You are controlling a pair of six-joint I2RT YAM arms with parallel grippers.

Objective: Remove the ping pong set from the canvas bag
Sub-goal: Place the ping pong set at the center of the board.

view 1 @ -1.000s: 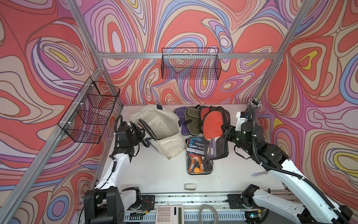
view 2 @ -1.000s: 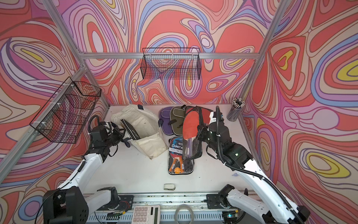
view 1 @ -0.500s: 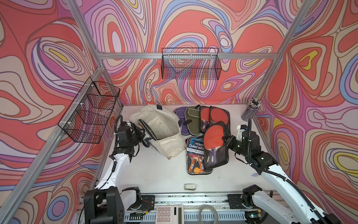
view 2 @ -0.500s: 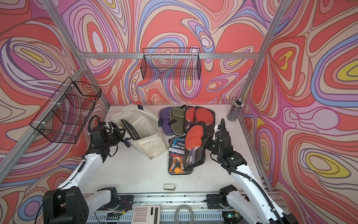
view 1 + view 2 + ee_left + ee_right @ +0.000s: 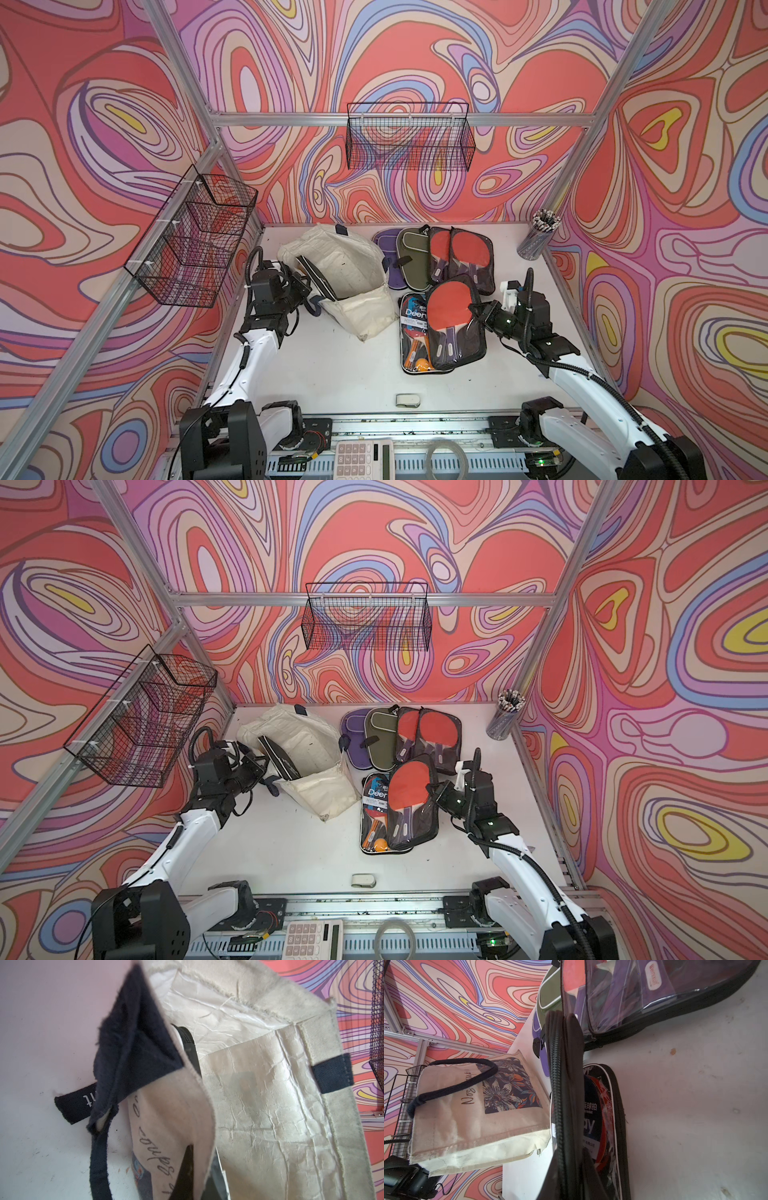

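Cream canvas bag (image 5: 345, 266) pinched by the left gripper (image 5: 308, 291) — right gripper (image 5: 474, 314) clamped on the ping pong set (image 5: 451, 320), zipper edge.

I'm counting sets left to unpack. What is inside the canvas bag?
One black-edged paddle case leans out of the canvas bag through its open mouth. The case's lower part, and anything beneath it, is hidden by the cloth.

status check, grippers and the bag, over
Left gripper shut on canvas bag rim. Right gripper shut on clear paddle case, outside the bag, over the Deer set. One black case edge in the bag mouth.
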